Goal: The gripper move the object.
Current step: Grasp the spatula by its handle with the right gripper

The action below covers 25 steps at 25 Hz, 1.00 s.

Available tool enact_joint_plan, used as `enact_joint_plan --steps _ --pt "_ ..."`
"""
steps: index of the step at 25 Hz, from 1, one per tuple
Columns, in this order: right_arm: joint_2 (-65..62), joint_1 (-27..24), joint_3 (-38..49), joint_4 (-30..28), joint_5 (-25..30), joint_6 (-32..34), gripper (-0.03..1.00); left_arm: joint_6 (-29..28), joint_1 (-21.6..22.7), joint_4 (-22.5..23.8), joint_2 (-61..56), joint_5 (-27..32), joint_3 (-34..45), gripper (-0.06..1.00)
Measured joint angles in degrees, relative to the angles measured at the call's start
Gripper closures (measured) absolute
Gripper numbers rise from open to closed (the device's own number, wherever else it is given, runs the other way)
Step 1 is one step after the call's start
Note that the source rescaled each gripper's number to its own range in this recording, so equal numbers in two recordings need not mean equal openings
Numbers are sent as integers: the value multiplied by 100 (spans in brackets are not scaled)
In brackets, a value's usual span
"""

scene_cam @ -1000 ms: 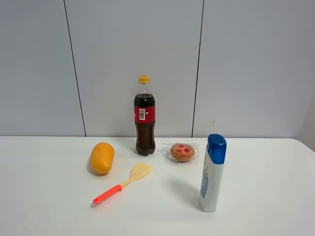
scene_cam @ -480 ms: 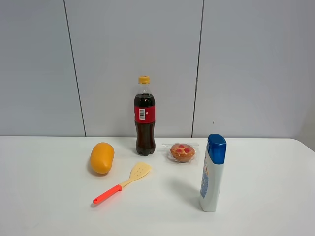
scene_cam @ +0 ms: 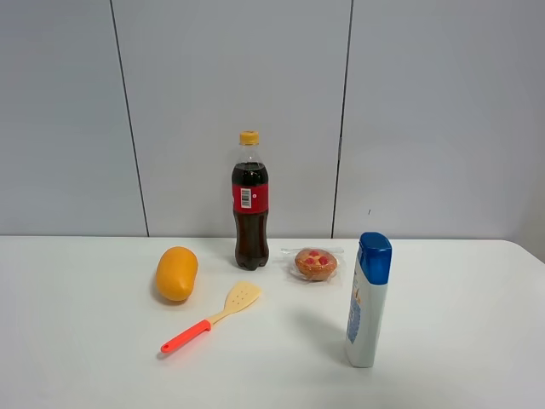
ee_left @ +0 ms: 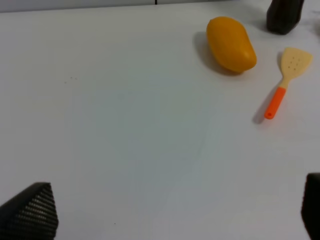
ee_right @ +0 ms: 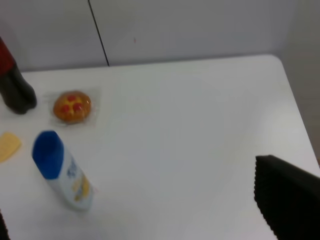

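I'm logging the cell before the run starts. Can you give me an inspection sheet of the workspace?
Surface: white table, no spills seen.
Job's things: spatula lies flat and ungripped, apart from the orange fruit beside it.
Clutter: orange fruit on its side; cola bottle upright at the back; wrapped tart; blue-capped white bottle upright.
Grippers: left gripper open, over bare table, away from the spatula; right gripper open; neither holds anything, and neither shows in the high view.
Cables: nothing seen.
Surroundings: grey panelled wall behind the table.
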Motion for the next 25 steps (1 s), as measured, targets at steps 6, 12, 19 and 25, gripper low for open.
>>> enact_joint_plan --steps 6,12,19,25 --pt "1452 0 -1338 539 491 -124 -3 0 0 0 0 0 0 -6" --pt "3011 830 -3088 599 627 -228 -3 7 0 0 0 0 0 -6" --pt "4209 1948 -3951 645 809 161 -3 7 0 5 0 0 0 -6" --pt "4934 2893 -4031 650 460 214 -3 1 0 5 0 0 0 -6"
